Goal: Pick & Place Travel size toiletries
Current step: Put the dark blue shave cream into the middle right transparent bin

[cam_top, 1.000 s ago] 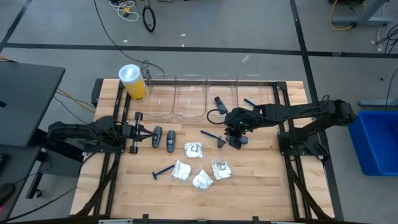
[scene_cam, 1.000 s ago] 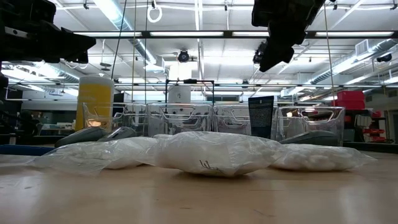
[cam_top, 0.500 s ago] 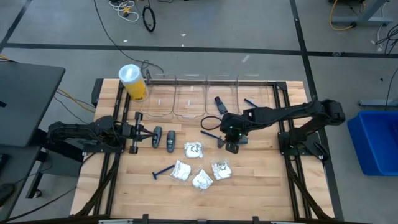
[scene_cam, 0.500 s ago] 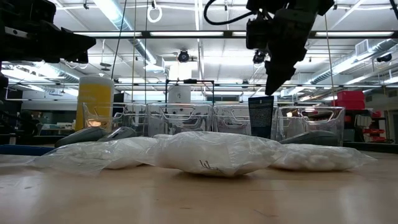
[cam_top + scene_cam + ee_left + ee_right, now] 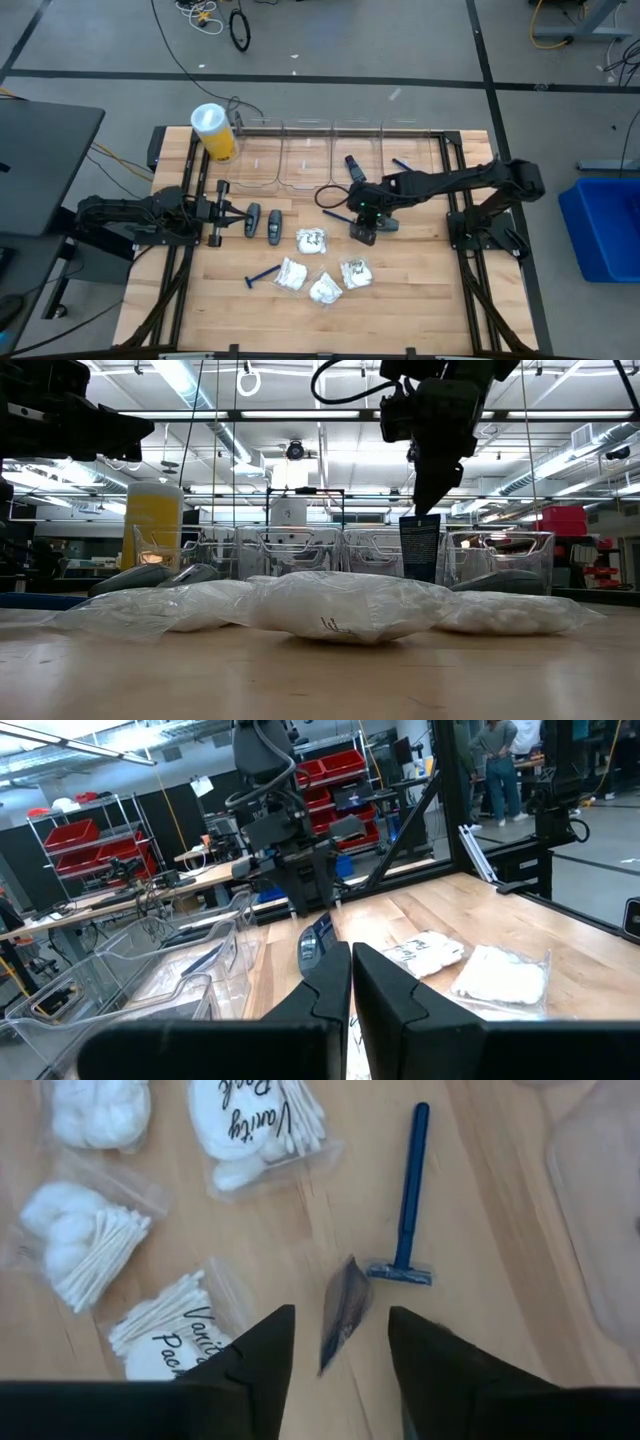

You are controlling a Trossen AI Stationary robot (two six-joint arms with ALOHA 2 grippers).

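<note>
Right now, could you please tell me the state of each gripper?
Left gripper: shut, holding nothing.
Right gripper: open above a dark packet beside a blue razor, holding nothing.

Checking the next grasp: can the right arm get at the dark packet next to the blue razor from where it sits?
Probably yes. The right gripper hangs directly over the dark packet with its fingers spread on either side. Nothing lies between them, but the blue razor head sits very close and could get bumped.
</note>
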